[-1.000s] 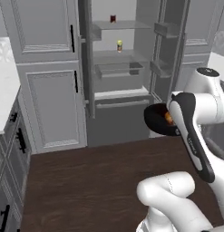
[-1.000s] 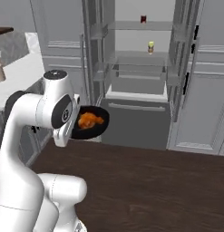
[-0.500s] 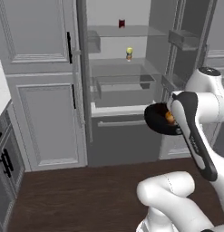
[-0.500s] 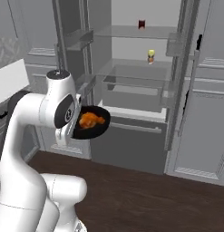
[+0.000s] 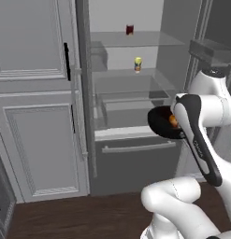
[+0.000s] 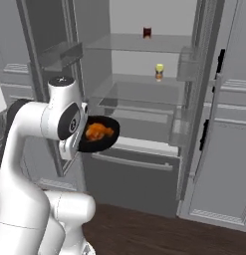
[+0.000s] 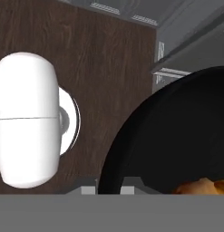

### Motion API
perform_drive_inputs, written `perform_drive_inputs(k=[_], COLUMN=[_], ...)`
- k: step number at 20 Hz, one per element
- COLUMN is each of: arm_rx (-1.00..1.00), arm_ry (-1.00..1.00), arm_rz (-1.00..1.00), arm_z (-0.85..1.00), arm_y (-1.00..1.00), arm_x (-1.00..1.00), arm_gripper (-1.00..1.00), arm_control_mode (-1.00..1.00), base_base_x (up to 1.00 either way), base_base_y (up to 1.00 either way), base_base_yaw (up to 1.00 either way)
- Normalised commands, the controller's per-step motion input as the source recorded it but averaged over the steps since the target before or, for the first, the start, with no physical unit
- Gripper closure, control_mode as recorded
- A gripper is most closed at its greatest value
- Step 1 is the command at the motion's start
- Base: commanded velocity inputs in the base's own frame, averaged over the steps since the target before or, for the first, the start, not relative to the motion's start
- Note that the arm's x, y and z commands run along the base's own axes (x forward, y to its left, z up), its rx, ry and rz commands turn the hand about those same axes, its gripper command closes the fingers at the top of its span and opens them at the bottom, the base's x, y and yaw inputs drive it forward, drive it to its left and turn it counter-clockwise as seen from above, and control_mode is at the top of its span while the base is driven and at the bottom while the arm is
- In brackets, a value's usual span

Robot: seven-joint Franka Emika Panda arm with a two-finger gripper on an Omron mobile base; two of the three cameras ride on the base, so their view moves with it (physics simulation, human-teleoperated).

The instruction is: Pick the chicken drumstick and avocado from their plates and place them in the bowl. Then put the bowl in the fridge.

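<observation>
One view: fridge (image 5: 131, 93) looms nearer, more centred — camera moved.
Bowl (image 6: 97, 135): same place at arm, drumstick (image 6: 98, 131) inside.
Pincer: clamped on bowl rim — unchanged.

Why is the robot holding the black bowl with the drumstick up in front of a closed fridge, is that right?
Not quite: the fridge is open, not closed. The right base view shows its glass shelves, with a small dark red jar on the top one and a yellow-topped bottle below. The rest holds: the black bowl with the drumstick is held up in front of it.
</observation>
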Motion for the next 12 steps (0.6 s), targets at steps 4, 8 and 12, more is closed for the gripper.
perform_drive_inputs(k=[4, 8, 12], arm_rx=[0.00, 0.00, 0.00], arm_ry=[0.00, 0.00, 0.00], arm_rz=[0.00, 0.00, 0.00], arm_z=[0.00, 0.00, 0.00], arm_y=[0.00, 0.00, 0.00], arm_x=[0.00, 0.00, 0.00], arm_gripper=[1.00, 1.00, 1.00], arm_control_mode=[1.00, 1.00, 1.00], base_base_x=[0.87, 0.91, 0.95], base_base_y=[-0.01, 0.00, -0.02], base_base_yaw=[-0.17, -0.16, -0.13])
